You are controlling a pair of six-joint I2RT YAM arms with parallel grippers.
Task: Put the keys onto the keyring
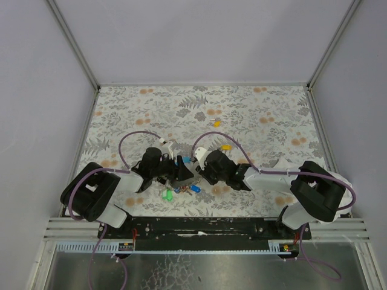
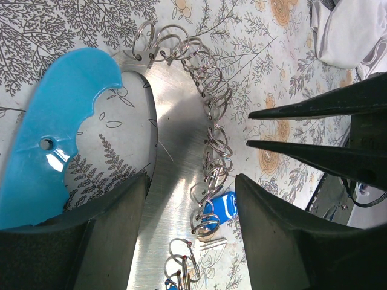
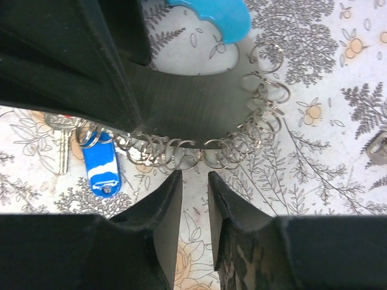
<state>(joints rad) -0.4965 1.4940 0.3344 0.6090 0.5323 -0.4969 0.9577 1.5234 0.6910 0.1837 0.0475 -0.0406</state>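
Observation:
A curved metal strip (image 2: 175, 139) with a light-blue end (image 2: 54, 133) lies on the floral table, small silver rings (image 2: 211, 90) strung along its edge. A blue-capped key (image 2: 225, 206) hangs from one ring, the keyring (image 2: 208, 225). My left gripper (image 2: 190, 181) holds the strip between its part-open fingers, the blue key in the gap by its right finger. My right gripper (image 3: 195, 175) faces the row of rings (image 3: 181, 151), its jaws a narrow gap apart with nothing between them. Two yellow keys (image 1: 216, 122) (image 1: 226, 147) lie farther back. A green key (image 1: 168, 194) lies near the front.
A bare silver key (image 3: 60, 145) lies beside the blue-capped one (image 3: 101, 169). Both arms (image 1: 254, 175) meet at the table's middle, close to the front rail (image 1: 199, 223). Grey walls enclose the floral mat (image 1: 151, 103) on three sides.

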